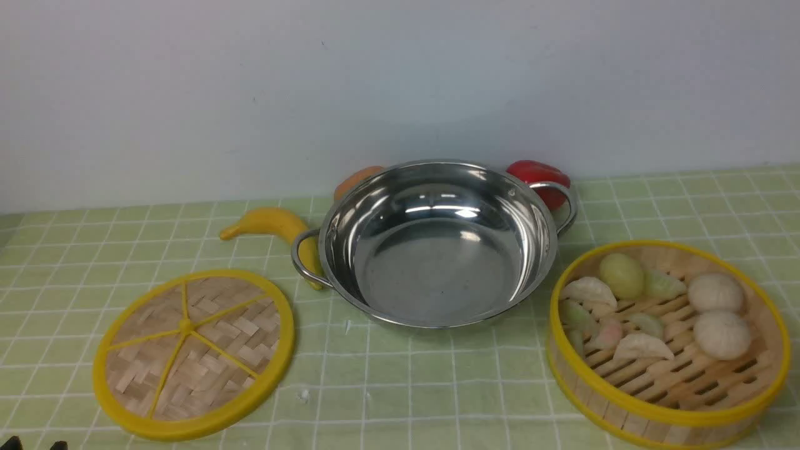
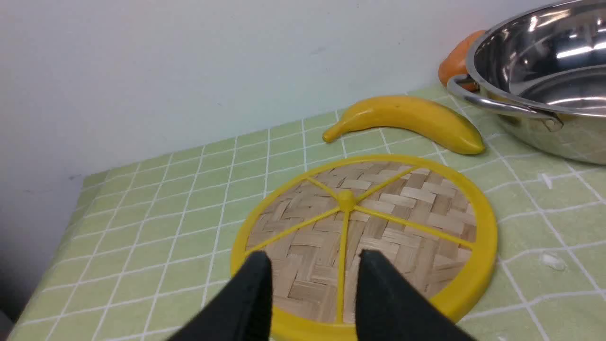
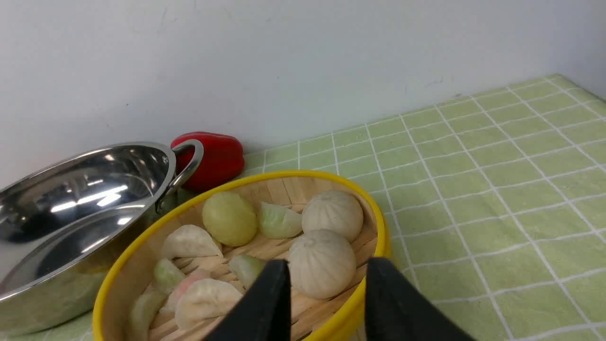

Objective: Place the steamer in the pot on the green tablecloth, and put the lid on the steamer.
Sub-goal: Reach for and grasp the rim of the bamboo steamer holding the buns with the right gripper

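Note:
The pot (image 1: 437, 250) stands empty, shiny steel, mid-table on the green tablecloth (image 1: 400, 387). The lid (image 1: 194, 353), a woven disc with a yellow rim and spokes, lies flat to its left. To the right of the pot stands the steamer (image 1: 665, 340), holding toy buns and dumplings. My left gripper (image 2: 312, 253) hovers open short of the near edge of the lid (image 2: 364, 237), holding nothing. Only its tips (image 1: 34, 445) show in the front view. My right gripper (image 3: 329, 260) is open short of the near rim of the steamer (image 3: 241, 255). The front view does not show it.
A toy banana (image 1: 272, 225) lies against the pot's left handle. An orange toy (image 1: 356, 180) and a red pepper (image 1: 540, 178) sit behind the pot by the white wall. The cloth's left edge (image 2: 57, 246) drops off beside the lid.

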